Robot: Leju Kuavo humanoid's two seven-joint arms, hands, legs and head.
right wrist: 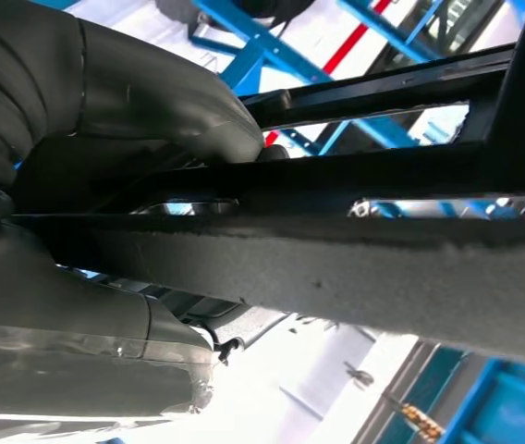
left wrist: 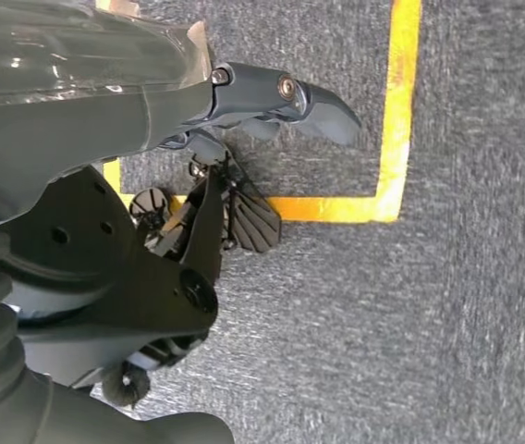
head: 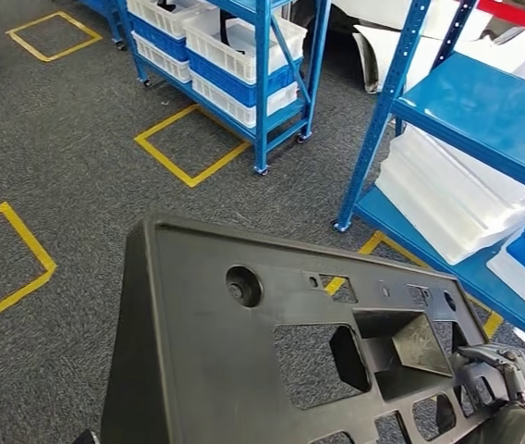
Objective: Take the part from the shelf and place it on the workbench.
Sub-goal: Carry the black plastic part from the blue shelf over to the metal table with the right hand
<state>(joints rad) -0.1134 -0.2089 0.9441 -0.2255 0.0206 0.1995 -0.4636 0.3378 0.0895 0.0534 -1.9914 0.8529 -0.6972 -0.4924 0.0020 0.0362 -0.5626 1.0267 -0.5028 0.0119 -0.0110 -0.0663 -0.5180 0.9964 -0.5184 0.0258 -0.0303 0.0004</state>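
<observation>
Above the grey carpet [head: 71, 139], clear of the blue shelf [head: 482, 111], the right hand [head: 504, 384] grips the dark part [head: 246, 370] at one edge; keep it level during carry, the left hand [left wrist: 260, 102] hanging empty, fingers extended.

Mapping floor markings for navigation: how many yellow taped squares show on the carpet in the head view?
4: far square, middle square by the crate rack, near-left square, and another behind the held part; more may be hidden.

Dark grey part [head: 232, 351], blue shelf [head: 482, 111] holding white panels [head: 448, 199], yellow floor squares [head: 189, 148] on grey carpet [head: 57, 139].
</observation>
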